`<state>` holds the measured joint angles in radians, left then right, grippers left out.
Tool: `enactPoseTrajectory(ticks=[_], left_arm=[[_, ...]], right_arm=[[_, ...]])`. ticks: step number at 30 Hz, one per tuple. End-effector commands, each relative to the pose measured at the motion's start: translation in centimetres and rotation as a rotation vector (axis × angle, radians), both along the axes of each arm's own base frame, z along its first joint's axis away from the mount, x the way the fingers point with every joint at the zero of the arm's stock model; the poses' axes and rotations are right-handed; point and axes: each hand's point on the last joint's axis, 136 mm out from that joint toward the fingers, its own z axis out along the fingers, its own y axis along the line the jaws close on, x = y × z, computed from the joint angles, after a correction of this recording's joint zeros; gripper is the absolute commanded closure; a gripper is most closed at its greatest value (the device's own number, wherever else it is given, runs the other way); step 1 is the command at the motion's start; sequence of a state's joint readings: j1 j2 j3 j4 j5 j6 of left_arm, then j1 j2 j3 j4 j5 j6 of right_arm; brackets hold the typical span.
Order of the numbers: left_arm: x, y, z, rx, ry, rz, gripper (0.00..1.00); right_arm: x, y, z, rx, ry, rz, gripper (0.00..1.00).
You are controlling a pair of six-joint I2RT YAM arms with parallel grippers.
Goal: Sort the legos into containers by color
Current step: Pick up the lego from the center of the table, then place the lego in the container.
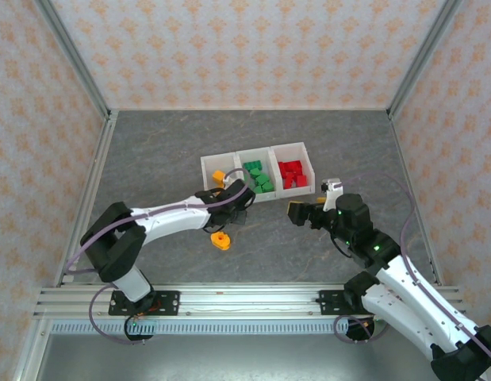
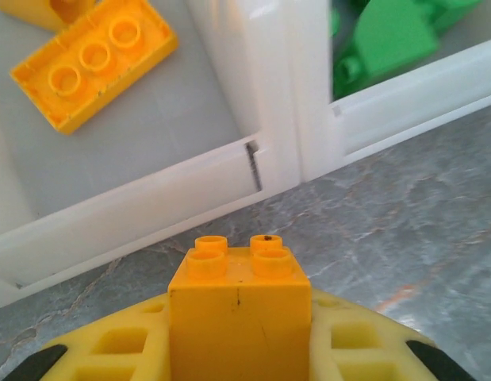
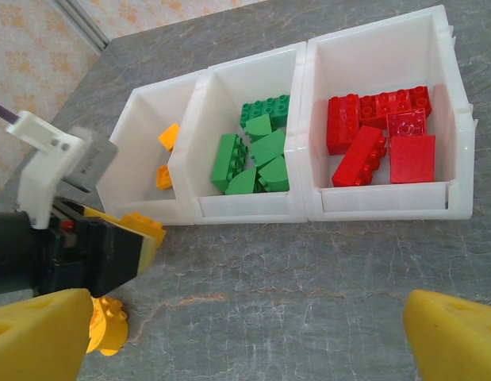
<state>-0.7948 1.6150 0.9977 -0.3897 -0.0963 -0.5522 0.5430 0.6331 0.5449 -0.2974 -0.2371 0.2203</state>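
Pale wallpaper walls (image 1: 229,48) with orange floral pattern, grey marbled tabletop (image 1: 166,151), aluminium corner posts (image 1: 74,55)

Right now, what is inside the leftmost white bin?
Two orange bricks lie in the leftmost bin. Its walls hide part of the floor in the right wrist view, so another piece there cannot be ruled out.

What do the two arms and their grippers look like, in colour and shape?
Both the left arm and the right arm have white links, black joints and a thin purple cable alongside. A small green light glows on the right one. The left gripper and the right gripper have yellow plastic fingers; the left's show square recesses.
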Motion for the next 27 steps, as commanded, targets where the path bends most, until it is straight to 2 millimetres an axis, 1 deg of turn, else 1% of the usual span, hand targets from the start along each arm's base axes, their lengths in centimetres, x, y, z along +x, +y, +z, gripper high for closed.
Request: enactPoseTrajectory(ticks=[1, 4, 7, 9, 11, 15, 18, 22, 24, 27], left_arm=[[-0.3, 0.1, 1.8, -0.035, -0.028, 0.014, 0.89], [-0.6, -0.1, 3.4, -0.083, -0.048, 0.006, 0.89], [-0.3, 0.1, 5.2, -0.109, -0.092, 0.02, 0.88], [0.5, 1.1, 6.4, -0.104, -0.129, 0.055, 0.85], [1.6, 2.6, 7.0, -0.094, -0.145, 0.108, 0.84], [3.8, 5.2, 7.7, -0.063, -0.159, 0.192, 0.85], [5.2, 6.2, 7.6, -0.044, -0.17, 0.228, 0.88], [6.6, 6.9, 6.5, -0.038, -0.133, 0.266, 0.88], [7.1, 6.7, 6.0, -0.038, -0.11, 0.267, 0.88], [7.8, 6.2, 5.9, -0.036, -0.105, 0.256, 0.88]], right_arm=[[0.3, -0.1, 0.5, -0.003, -0.032, -0.007, 0.0], [0.3, -0.1, 0.5, -0.004, -0.033, -0.009, 0.0], [0.3, -0.1, 0.5, -0.005, -0.033, -0.01, 0.0], [0.3, -0.2, 0.5, -0.009, -0.032, -0.016, 0.0], [0.4, -0.2, 0.5, -0.01, -0.033, -0.018, 0.0], [0.4, -0.3, 0.4, -0.012, -0.029, -0.019, 0.0], [0.3, -0.3, 0.4, -0.015, -0.029, -0.02, 0.0], [0.2, -0.4, 0.7, -0.011, -0.039, -0.024, 0.0], [0.2, -0.6, 0.9, -0.007, -0.047, -0.029, 0.0], [0.2, -0.6, 1.1, 0.0, -0.055, -0.03, 0.0]])
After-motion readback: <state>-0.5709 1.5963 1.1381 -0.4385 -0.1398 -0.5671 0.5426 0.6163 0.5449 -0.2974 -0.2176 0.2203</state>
